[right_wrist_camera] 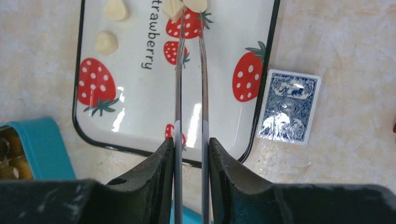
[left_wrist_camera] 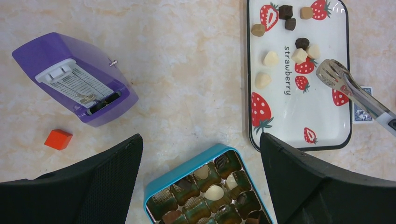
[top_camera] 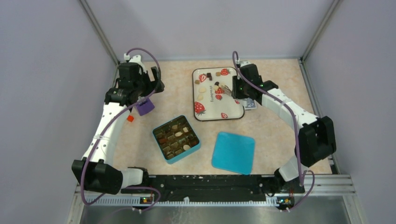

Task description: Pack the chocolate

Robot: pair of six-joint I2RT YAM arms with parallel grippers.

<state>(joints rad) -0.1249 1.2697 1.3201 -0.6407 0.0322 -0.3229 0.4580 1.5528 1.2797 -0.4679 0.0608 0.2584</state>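
Loose chocolate (left_wrist_camera: pixel 299 55) sat on the strawberry tray (left_wrist_camera: pixel 289 116), about nine pieces bunched toward its far end. The rest was already in the cells of the teal box (left_wrist_camera: pixel 187 167), on the desk (left_wrist_camera: pixel 196 70) just near-left of the tray.

Next candidates were the two cream pieces side by side by the word "strawberry". A dark piece was touching or nearly touching them on the far side.

The tongs (left_wrist_camera: pixel 343 81) pointed straight at that pair. In the right wrist view the two blades ran up the frame and the cream pieces lay dead ahead of the tips, right on the tongs' long axis. Blades were a little apart. In the left wrist view the tips looked empty and just short of the nearer cream piece. I couldn't tell tip height over the tray from either view.

Right jaws were clamped on the tongs' handle end, one blade against each pad. My read: the move was a short push along the axis, then a squeeze, with no sideways correction. Risk: the pieces sat so close that the tips could nudge the neighbour or catch both.

The right arm (top_camera: pixel 280 100) was clearly the nearer one. The left arm (top_camera: pixel 109 121) was off to the left, jaws wide apart and holding nothing, looking down between a purple case (left_wrist_camera: pixel 74 79) and the tray, with the box under it.

Also on the desk: orange cube (left_wrist_camera: pixel 58 139) near the case, blue card deck (right_wrist_camera: pixel 288 106) just off the tray's right rim, and the teal lid (top_camera: pixel 233 152) right of the box.
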